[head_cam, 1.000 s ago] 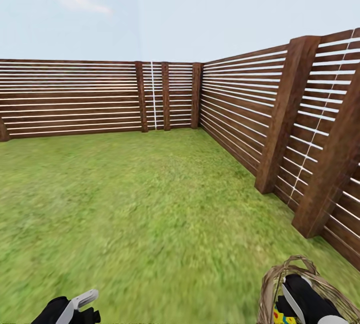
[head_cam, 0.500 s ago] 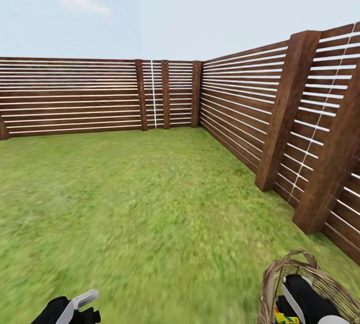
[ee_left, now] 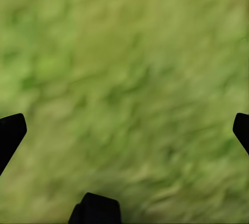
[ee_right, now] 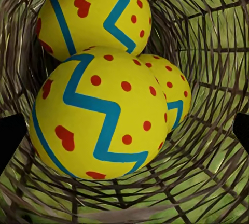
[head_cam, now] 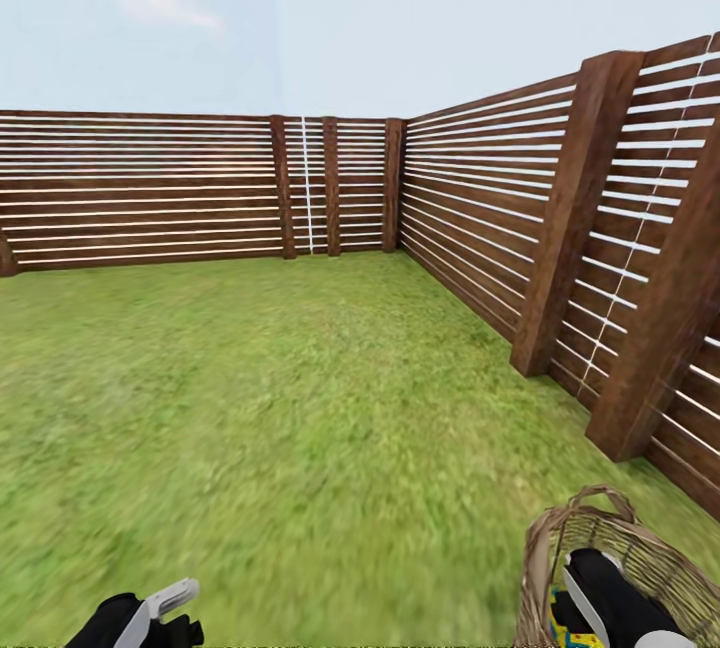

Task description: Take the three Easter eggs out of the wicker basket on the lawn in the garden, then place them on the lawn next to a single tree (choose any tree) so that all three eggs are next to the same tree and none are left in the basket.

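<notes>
The wicker basket (head_cam: 645,553) stands on the lawn (head_cam: 280,378) at the head view's lower right, close to the fence. My right gripper (head_cam: 590,603) reaches down into it, beside a yellow Easter egg (head_cam: 562,634). In the right wrist view the three eggs lie stacked inside the basket wall (ee_right: 212,42): a near one (ee_right: 98,115), one behind it (ee_right: 93,14) and one beside it (ee_right: 171,94). The right gripper (ee_right: 124,130) is open, its tips wide on either side of the near egg. My left gripper (head_cam: 160,608) hangs open over bare grass (ee_left: 124,79). The tree is out of view.
A brown slatted fence (head_cam: 480,208) runs along the back and down the right side, with thick posts (head_cam: 565,218) standing close to the basket. Grass stretches wide to the left and ahead.
The whole head view has shifted a little, so the camera moved. The fence tops and basket sit higher in the picture, and more of the basket shows. Both grippers keep their places in the picture.
</notes>
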`<state>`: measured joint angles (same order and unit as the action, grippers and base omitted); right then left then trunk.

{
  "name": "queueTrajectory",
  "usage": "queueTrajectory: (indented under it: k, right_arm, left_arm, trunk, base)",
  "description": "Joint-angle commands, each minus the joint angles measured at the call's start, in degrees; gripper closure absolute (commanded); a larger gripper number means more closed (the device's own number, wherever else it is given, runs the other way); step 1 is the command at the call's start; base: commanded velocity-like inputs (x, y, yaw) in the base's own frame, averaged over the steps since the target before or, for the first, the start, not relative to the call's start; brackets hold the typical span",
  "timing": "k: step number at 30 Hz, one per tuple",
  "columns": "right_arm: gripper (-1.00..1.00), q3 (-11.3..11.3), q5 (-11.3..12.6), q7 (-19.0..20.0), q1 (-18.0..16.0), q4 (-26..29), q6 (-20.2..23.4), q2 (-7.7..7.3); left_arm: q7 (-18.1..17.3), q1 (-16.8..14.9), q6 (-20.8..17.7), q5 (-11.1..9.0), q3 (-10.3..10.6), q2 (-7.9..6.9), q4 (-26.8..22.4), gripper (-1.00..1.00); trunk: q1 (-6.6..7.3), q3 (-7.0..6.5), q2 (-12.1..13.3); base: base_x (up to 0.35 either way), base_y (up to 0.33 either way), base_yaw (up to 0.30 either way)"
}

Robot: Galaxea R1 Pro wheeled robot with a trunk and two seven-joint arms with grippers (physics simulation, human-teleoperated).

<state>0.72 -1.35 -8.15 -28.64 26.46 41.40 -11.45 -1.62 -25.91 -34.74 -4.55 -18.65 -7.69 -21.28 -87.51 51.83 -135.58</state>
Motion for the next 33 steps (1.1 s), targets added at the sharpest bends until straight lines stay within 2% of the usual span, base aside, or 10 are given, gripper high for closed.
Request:
queueTrajectory:
  k: [1, 15, 19, 33]
  right_arm:
    - [-1.00, 0.08, 0.04, -0.02, -0.02, 0.08, 0.26, 0.02]
    - [-1.00, -0.31, 0.05, -0.02, -0.02, 0.08, 0.26, 0.11]
    - [-1.00, -0.28, 0.12, -0.02, -0.02, 0.08, 0.26, 0.11]
    - [-1.00, -0.23, 0.11, -0.02, -0.02, 0.08, 0.26, 0.11]
  left_arm:
    - [0.03, -0.02, -0.33, -0.38, -0.24, 0.08, -0.08, -1.00]
    - [0.04, -0.02, -0.33, -0.38, -0.24, 0.19, -0.03, -1.00]
    - [0.04, -0.02, -0.33, -0.30, -0.22, 0.88, 0.24, -1.00]
    - [-0.03, -0.02, -0.33, -0.34, -0.09, 0.88, 0.19, -1.00]
  trunk:
    - [-0.21, 0.24, -0.44]
    - [-3.29, 2.76, -6.06]
    - [-4.17, 3.47, -7.66]
    - [-4.53, 6.58, -7.85]
  base:
    - [0.000, 0.000, 0.000]
    - [0.000, 0.000, 0.000]
    - [0.000, 0.000, 0.000]
    - [0.000, 0.000, 0.000]
